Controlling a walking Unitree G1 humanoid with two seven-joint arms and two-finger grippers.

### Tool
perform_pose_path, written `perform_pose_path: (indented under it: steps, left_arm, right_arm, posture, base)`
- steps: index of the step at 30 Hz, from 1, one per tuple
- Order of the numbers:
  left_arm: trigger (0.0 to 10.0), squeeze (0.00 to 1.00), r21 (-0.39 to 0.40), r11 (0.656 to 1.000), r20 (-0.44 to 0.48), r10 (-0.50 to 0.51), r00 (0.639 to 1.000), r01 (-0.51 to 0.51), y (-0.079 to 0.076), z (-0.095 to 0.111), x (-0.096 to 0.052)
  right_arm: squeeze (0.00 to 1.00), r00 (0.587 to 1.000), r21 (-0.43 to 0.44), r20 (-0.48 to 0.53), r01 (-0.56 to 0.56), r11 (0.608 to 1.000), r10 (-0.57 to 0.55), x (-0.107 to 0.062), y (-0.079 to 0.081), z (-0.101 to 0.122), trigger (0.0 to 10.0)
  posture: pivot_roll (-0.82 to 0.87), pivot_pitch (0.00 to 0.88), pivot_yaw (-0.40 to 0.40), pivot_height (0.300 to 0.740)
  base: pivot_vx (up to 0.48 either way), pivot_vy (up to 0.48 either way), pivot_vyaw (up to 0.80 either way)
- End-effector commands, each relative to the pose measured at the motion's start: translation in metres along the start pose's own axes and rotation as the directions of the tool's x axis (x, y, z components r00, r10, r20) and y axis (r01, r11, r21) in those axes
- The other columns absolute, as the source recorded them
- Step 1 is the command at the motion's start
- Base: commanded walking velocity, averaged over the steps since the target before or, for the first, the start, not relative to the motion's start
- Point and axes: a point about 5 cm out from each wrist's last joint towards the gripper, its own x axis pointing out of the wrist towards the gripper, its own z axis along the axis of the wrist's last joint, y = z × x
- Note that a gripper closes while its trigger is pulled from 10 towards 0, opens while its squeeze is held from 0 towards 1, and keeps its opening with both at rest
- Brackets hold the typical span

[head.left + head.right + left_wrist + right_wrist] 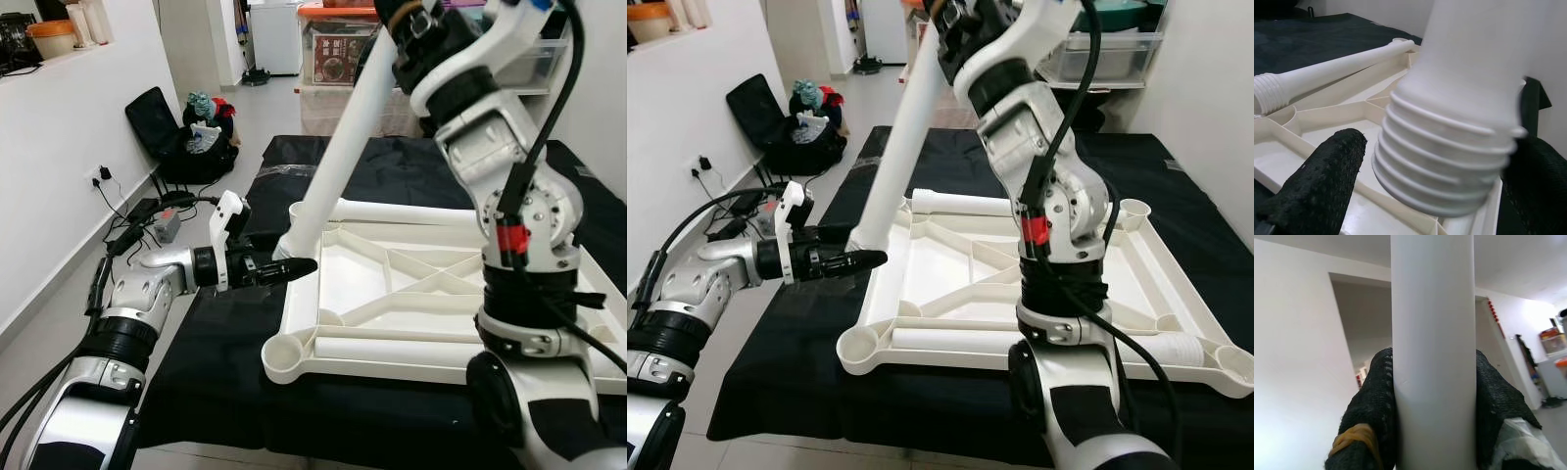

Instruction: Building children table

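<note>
Left wrist view: ridged threaded end of a smooth white plastic leg [1449, 161] between parted, knobbly black fingers [1322, 186] of the left gripper [294, 268], untouched. Held high and tilted by the right gripper [1432, 401], clamped round it, above the ribbed white tabletop [411, 294] on the black-clothed worktop [225, 382].

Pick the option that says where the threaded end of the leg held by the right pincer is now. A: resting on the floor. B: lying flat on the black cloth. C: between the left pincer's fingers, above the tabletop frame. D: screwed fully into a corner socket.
C: the left wrist view shows the white leg's threaded end between the left pincer's black fingers, above the upturned tabletop frame, while the right pincer clamps the shaft higher up.
</note>
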Motion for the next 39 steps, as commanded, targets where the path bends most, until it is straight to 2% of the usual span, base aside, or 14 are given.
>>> perform_pose_path:
  steps: [1, 9, 13, 14, 15, 16, 28, 29, 30, 31, 34, 35, 36, 39]
  left_arm:
    - [10.0, 0.0, 0.015, 1.0, 0.0, 0.0, 1.0, -0.001, 0.001, 0.003, 0.001]
    - [10.0, 0.0, 0.056, 0.997, -0.037, -0.051, 0.998, 0.053, -0.003, -0.004, 0.009]
    - [7.7, 0.0, 0.06, 0.995, -0.033, -0.073, 0.997, 0.075, -0.004, -0.004, 0.012]
    - [2.5, 0.0, 0.064, 0.994, -0.037, -0.081, 0.996, 0.083, -0.005, -0.004, 0.012]
    - [2.5, 0.0, 0.067, 0.994, -0.042, -0.088, 0.995, 0.09, -0.005, -0.005, 0.013]
    - [0.0, 0.0, 0.065, 0.992, -0.05, -0.109, 0.993, 0.112, -0.007, -0.007, 0.013]
    - [0.0, 0.0, 0.094, 0.986, -0.07, -0.132, 0.989, 0.138, -0.013, -0.016, 0.015]
    - [0.0, 0.0, 0.102, 0.987, -0.07, -0.118, 0.991, 0.125, -0.012, -0.016, 0.016]
    - [0.0, 0.0, 0.112, 0.988, -0.071, -0.1, 0.992, 0.108, -0.012, -0.016, 0.016]
    - [5.3, 0.0, 0.12, 0.988, -0.072, -0.086, 0.994, 0.095, -0.011, -0.016, 0.016]
    - [5.3, 0.0, 0.127, 0.988, -0.072, -0.077, 0.994, 0.086, -0.011, -0.017, 0.016]
    - [8.6, 0.0, 0.137, 0.987, -0.075, -0.072, 0.995, 0.082, -0.011, -0.016, 0.016]
    - [9.7, 0.0, 0.146, 0.986, -0.079, -0.069, 0.994, 0.08, -0.01, -0.017, 0.016]
    - [10.0, 0.0, 0.174, 0.982, -0.096, -0.061, 0.993, 0.077, -0.009, -0.016, 0.014]
  right_arm:
    - [0.0, 0.999, 0.018, -0.014, -0.043, 0.999, 0.044, 0.003, 0.009, -0.003, 0.0]
    - [0.0, 0.998, 0.059, -0.034, -0.056, 0.997, 0.058, 0.004, 0.015, -0.013, 0.0]
    - [0.0, 0.997, 0.077, -0.049, -0.053, 0.996, 0.057, 0.004, 0.015, -0.017, 0.0]
    - [0.0, 0.997, 0.085, -0.051, -0.05, 0.995, 0.054, 0.004, 0.015, -0.018, 0.0]
    - [0.0, 0.997, 0.09, -0.052, -0.047, 0.995, 0.052, 0.004, 0.015, -0.018, 0.0]
    - [0.0, 0.997, 0.094, -0.05, -0.046, 0.995, 0.051, 0.004, 0.015, -0.018, 0.0]
    - [0.0, 0.997, 0.068, -0.059, -0.04, 0.997, 0.044, 0.006, 0.013, -0.018, 0.0]
    - [0.0, 0.997, 0.054, -0.075, -0.031, 0.998, 0.035, 0.005, 0.012, -0.02, 9.5]
    - [0.0, 0.996, 0.053, -0.088, -0.028, 0.998, 0.032, 0.004, 0.011, -0.022, 10.0]
    - [0.02, 0.995, 0.064, -0.096, -0.029, 0.998, 0.035, 0.003, 0.011, -0.023, 10.0]
    - [0.02, 0.994, 0.076, -0.103, -0.029, 0.997, 0.037, 0.001, 0.01, -0.025, 10.0]
    - [1.0, 0.99, 0.076, -0.133, -0.037, 0.996, 0.047, -0.001, 0.009, -0.028, 10.0]
    - [1.0, 0.985, 0.068, -0.164, -0.05, 0.996, 0.061, -0.004, 0.009, -0.032, 10.0]
    - [1.0, 0.959, 0.016, -0.266, -0.096, 0.995, 0.097, -0.013, 0.008, -0.041, 10.0]
  posture:
    - [-0.04, 0.0, 0.043, 0.74]
    - [-0.04, 0.0, 0.047, 0.74]
    - [-0.04, 0.0, 0.047, 0.74]
    - [-0.04, 0.0, 0.05, 0.74]
    - [-0.04, 0.0, 0.05, 0.74]
    - [-0.04, 0.0, 0.051, 0.74]
    - [-0.03, 0.0, 0.044, 0.74]
    - [-0.03, 0.0, 0.043, 0.74]
    - [-0.03, 0.0, 0.041, 0.74]
    - [-0.03, 0.0, 0.039, 0.74]
    - [-0.03, 0.0, 0.038, 0.74]
    - [-0.03, 0.0, 0.038, 0.74]
    - [-0.03, 0.0, 0.039, 0.74]
    - [-0.03, 0.0, 0.037, 0.74]
  base:
    - [0.0, 0.0, 0.0]
    - [0.0, 0.0, 0.0]
    - [0.0, 0.0, 0.0]
    - [0.0, 0.0, 0.0]
    - [0.0, 0.0, 0.0]
    - [0.0, 0.0, 0.0]
    - [0.0, 0.0, 0.0]
    - [0.0, 0.0, 0.0]
    - [0.0, 0.0, 0.0]
    - [0.0, 0.0, 0.0]
    - [0.0, 0.0, 0.0]
    - [0.0, 0.0, 0.0]
    - [0.0, 0.0, 0.0]
    - [0.0, 0.0, 0.0]
